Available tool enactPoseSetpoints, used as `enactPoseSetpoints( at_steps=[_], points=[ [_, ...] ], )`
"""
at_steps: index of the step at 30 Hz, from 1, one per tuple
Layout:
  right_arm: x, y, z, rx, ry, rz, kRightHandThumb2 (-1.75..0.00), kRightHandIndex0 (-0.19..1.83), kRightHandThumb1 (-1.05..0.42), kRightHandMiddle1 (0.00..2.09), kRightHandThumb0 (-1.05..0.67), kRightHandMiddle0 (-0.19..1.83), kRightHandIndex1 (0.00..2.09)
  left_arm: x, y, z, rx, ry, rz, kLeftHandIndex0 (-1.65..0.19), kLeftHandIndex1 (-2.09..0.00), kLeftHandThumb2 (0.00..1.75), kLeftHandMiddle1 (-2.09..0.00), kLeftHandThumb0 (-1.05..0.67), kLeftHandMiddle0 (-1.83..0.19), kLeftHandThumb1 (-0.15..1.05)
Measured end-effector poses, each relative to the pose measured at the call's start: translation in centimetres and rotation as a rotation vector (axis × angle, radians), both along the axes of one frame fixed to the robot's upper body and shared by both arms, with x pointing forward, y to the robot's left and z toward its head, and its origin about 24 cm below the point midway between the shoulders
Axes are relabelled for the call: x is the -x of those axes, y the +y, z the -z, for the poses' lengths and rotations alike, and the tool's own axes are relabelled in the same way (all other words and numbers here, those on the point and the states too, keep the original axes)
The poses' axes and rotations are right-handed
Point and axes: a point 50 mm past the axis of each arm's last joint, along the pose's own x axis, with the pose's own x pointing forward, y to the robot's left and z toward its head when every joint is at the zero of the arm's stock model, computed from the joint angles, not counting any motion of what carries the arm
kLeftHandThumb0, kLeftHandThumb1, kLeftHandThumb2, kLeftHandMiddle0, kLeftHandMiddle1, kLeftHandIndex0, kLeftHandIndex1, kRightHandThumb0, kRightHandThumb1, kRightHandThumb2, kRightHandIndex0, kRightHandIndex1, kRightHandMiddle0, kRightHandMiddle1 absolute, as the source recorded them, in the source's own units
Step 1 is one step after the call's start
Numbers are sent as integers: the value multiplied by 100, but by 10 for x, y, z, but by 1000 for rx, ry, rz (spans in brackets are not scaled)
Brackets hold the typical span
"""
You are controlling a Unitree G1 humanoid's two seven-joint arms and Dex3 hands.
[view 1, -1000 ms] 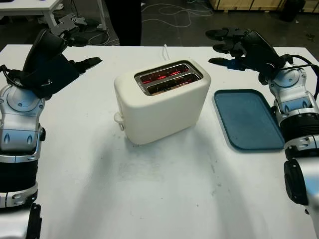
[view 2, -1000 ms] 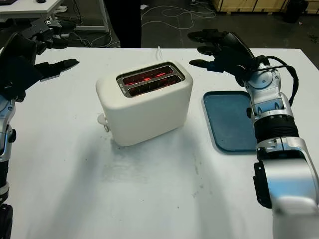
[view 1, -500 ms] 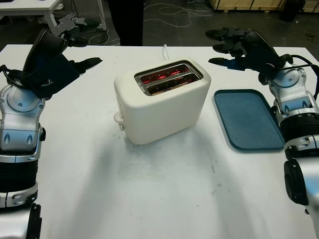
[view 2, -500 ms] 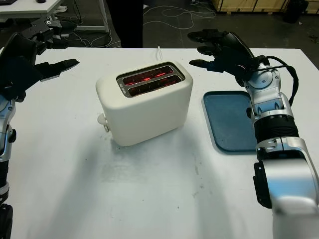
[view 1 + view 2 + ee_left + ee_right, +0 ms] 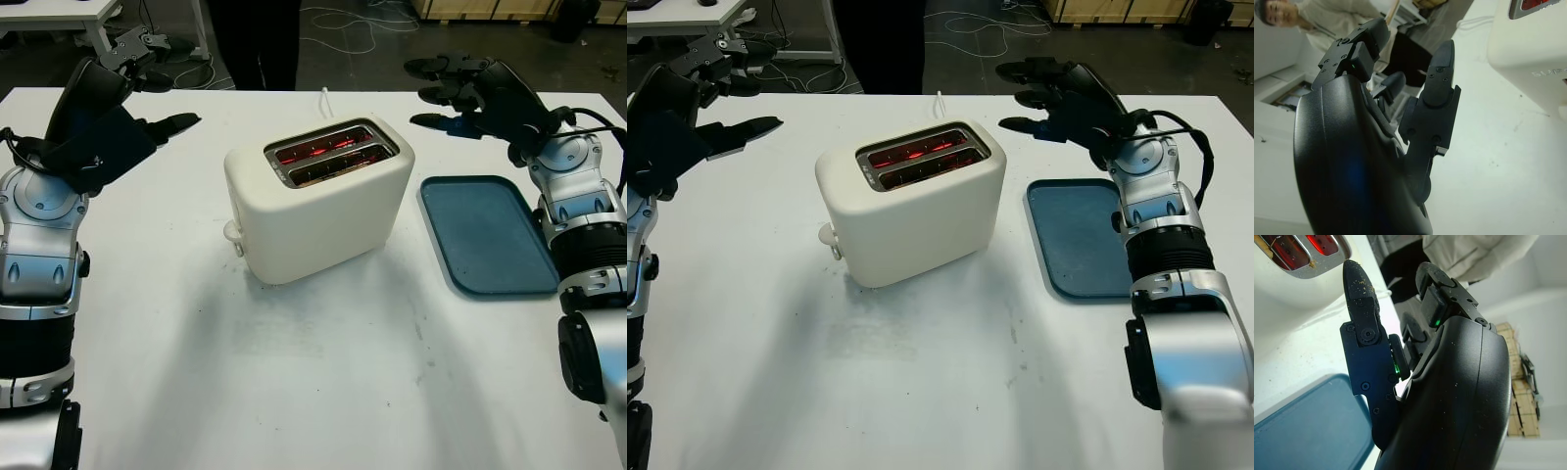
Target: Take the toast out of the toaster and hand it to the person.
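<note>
A cream two-slot toaster (image 5: 318, 201) stands in the middle of the white table, its slots (image 5: 331, 152) glowing red inside. Nothing sticks up out of the slots. My left hand (image 5: 162, 88) is open and raised over the table's far left, well apart from the toaster. My right hand (image 5: 436, 95) is open above the far right of the table, just beyond the toaster's right end. A person in dark trousers (image 5: 255, 44) stands at the far edge of the table; their light top (image 5: 1347, 14) shows in the left wrist view.
A blue tray (image 5: 487, 235) lies flat to the right of the toaster, under my right forearm. The toaster's white cord (image 5: 324, 98) runs off the far edge. Cables lie on the dark floor beyond (image 5: 343, 24). The near half of the table (image 5: 313, 392) is bare.
The person's dark legs behind the table have shifted a little to the right. Neither hand nor the toaster has moved.
</note>
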Motion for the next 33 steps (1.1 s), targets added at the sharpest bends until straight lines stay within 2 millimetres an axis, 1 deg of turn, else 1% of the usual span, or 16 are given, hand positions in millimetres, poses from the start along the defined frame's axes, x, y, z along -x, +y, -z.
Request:
enactPoseSetpoints(
  at_steps=[11,17,20,22,24,25,27,31,33],
  points=[
    [0,0,0,0,1,0,-9,54,-92,0,-54,52,1,0,0,0,-1,-4,1,-22,-61,4,-102,-33,-7,92],
    [0,0,1,0,3,1,-10,52,-92,0,-55,50,0,0,0,0,-1,-5,2,-21,-61,5,-100,-31,-6,92],
    [0,0,1,0,3,1,-7,53,-92,0,-56,50,1,0,0,0,0,-5,2,-21,-61,5,-101,-32,-6,92],
    [0,0,0,0,2,1,-4,56,-91,1,-60,52,2,0,0,0,0,-4,2,-21,-61,5,-101,-33,-7,92],
    [0,0,-1,0,-2,-10,-2,64,-90,4,-59,58,6,0,0,0,0,-4,2,-21,-61,5,-101,-32,-6,92],
    [0,1,-3,-7,-11,-27,-1,69,-87,5,-58,62,8,0,0,0,0,-4,2,-21,-61,5,-101,-32,-6,92],
    [-1,4,-16,-25,-41,-70,0,75,-83,7,-54,67,11,0,0,0,1,-4,2,-21,-61,5,-101,-31,-6,92],
    [0,17,-50,4,-134,-173,0,88,-77,11,-55,78,17,0,0,1,2,-1,1,-20,-61,5,-101,-32,-5,92],
    [3,25,-65,41,-179,-226,0,93,-76,12,-56,82,20,0,0,1,2,0,1,-20,-61,4,-101,-32,-5,92]
  ],
)
